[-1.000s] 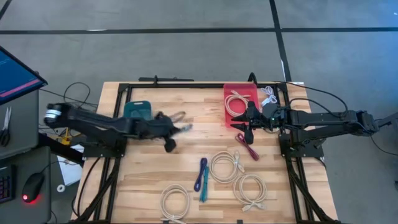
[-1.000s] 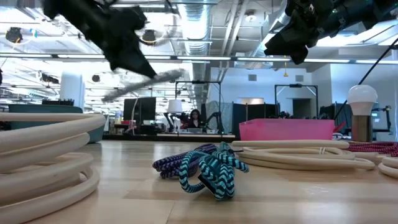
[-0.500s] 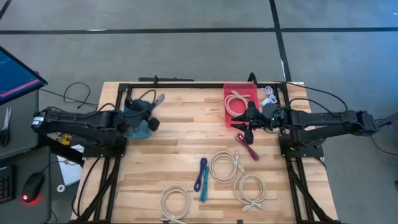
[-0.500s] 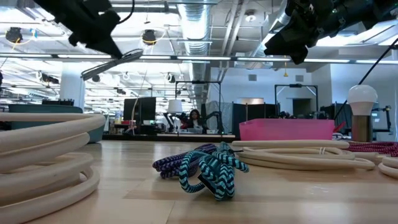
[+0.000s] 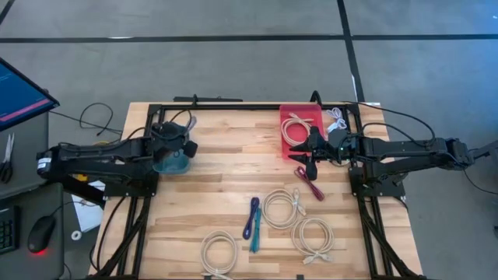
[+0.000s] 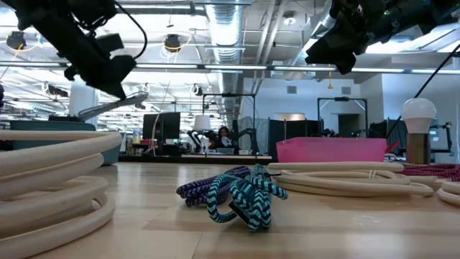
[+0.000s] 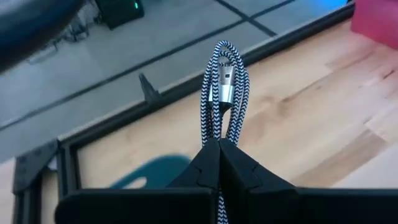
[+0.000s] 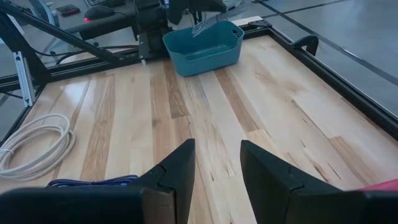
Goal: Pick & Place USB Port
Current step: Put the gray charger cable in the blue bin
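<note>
My left gripper (image 5: 181, 134) hangs over the teal bin (image 5: 166, 160) at the table's far left and is shut on a black-and-white braided USB cable (image 7: 225, 87), folded into a bundle with a silver plug. The low view shows that cable (image 6: 113, 107) jutting from the gripper (image 6: 108, 78), high above the table. My right gripper (image 5: 304, 162) is open and holds nothing; it hovers beside the red bin (image 5: 313, 114) at the far right. From the right wrist view (image 8: 216, 157) I see the teal bin (image 8: 202, 46) across the table. My left gripper pinches the folded cable bundle between its two fingers (image 7: 239, 168), near one end of the bundle (image 7: 219, 127). Several strands run between the fingers. The rest of the bundle, with the plug (image 7: 224, 84), sticks out past the fingertips, lifted clear over the teal bin.
Three cream cable coils (image 5: 282, 207), (image 5: 313, 236), (image 5: 219, 252) lie on the near half of the table, with blue and teal braided cables (image 5: 251, 221) and a maroon cable (image 5: 310, 183). The red bin holds a cream cable (image 5: 296, 128). Bare wood lies in the table's middle.
My left gripper has carried the braided cable from the table's middle toward its left and far side, and it now stands over the teal bin. It has turned on the way and stayed at about the same height, still shut on the cable.
</note>
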`<state>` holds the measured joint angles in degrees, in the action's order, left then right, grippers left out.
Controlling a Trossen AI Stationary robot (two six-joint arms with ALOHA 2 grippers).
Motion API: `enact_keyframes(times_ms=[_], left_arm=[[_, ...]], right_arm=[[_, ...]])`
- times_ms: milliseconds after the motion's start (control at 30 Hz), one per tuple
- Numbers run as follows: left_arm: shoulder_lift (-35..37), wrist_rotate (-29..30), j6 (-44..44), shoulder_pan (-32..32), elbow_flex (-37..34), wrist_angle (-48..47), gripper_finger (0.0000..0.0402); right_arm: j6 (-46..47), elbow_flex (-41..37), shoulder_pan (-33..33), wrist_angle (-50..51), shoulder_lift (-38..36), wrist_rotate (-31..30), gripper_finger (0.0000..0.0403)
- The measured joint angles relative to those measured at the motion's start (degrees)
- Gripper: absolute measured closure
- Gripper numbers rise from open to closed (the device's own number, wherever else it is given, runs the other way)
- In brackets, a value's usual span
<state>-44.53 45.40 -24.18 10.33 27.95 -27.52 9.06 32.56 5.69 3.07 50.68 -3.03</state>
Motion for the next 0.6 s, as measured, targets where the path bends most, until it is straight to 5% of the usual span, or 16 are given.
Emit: enact_keyframes(times_ms=[600], left_arm=[[-0.07, -3.92, -13.64, 1.81, -8.25, -5.56, 0.04]], right_arm=[[0.0, 0.0, 0.0, 0.03, 0.0, -0.02, 0.0282]])
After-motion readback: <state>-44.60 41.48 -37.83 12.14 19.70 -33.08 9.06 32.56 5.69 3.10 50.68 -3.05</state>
